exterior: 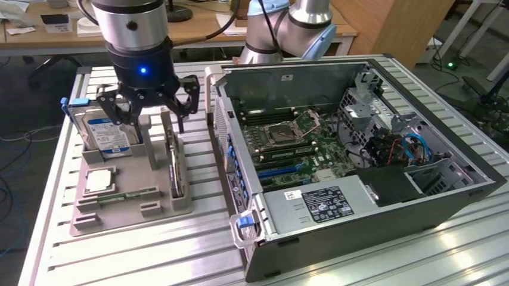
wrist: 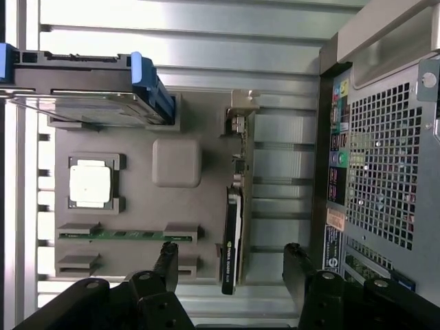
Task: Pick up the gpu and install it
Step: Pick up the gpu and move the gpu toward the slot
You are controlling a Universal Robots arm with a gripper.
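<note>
One tool (exterior: 157, 124), jaws wide open, gripping nothing, hangs over the grey tray (exterior: 119, 217) on the worktop (exterior: 191, 250). Gpu (exterior: 175, 171) stands on edge in its tray slot, between the hard drive (exterior: 107, 134) and the open PC case (exterior: 358, 149), under the spread fingers.

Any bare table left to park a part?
Yes: bare table slats between the tray and the near edge, and the near corner in front of the computer case. Tight: the strip between tray and case. Tray is crowded: hard drive, gpu, open gripper above.
</note>
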